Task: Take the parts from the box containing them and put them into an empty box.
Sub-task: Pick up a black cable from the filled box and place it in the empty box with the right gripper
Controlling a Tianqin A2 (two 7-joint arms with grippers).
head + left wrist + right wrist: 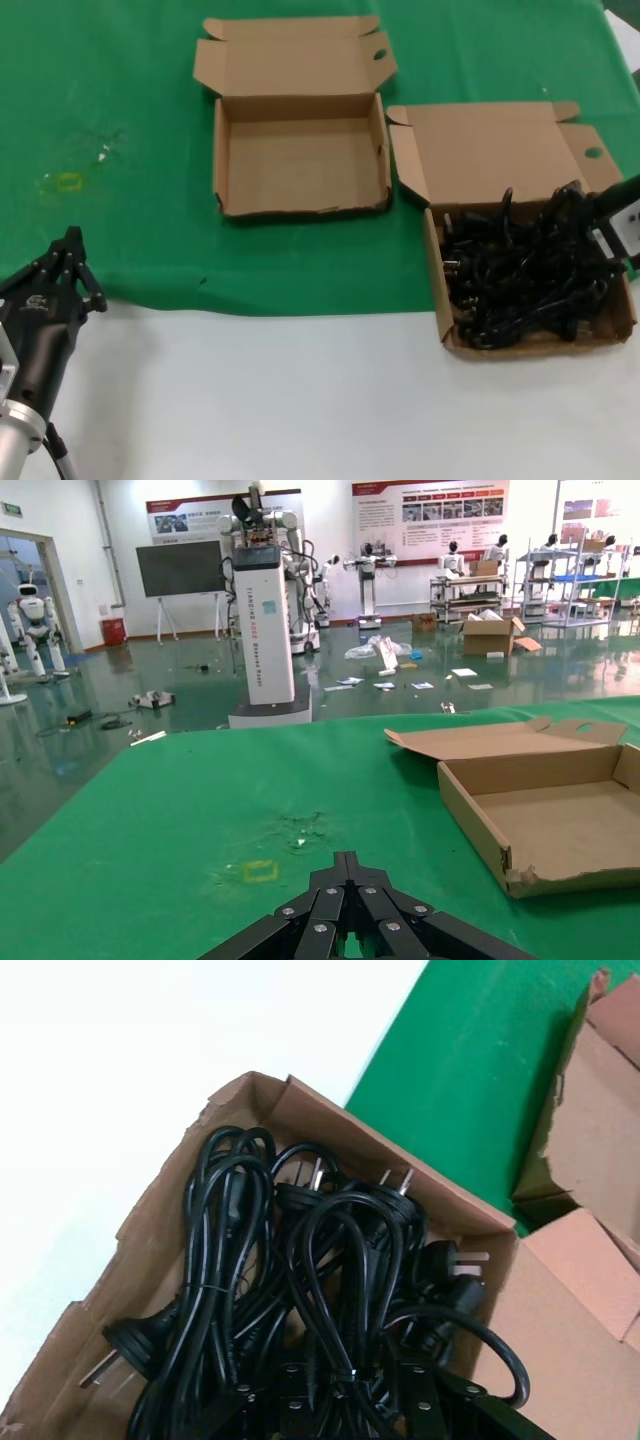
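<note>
My right gripper (350,1415) low in full box (448,330), among power cords (520,275); one cord runs between its fingers, grasp or not — cannot tell. Cords all tangled inside that box, on right. Empty box (300,205) beside it, on green cloth (120,120). My left gripper (68,262) parked near-left, fingers clenched, holding nothing.

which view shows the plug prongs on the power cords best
The right wrist view: close over the power cords, metal prongs plainly visible. The head view shows only a dark tangle in the box. The left wrist view shows none.
</note>
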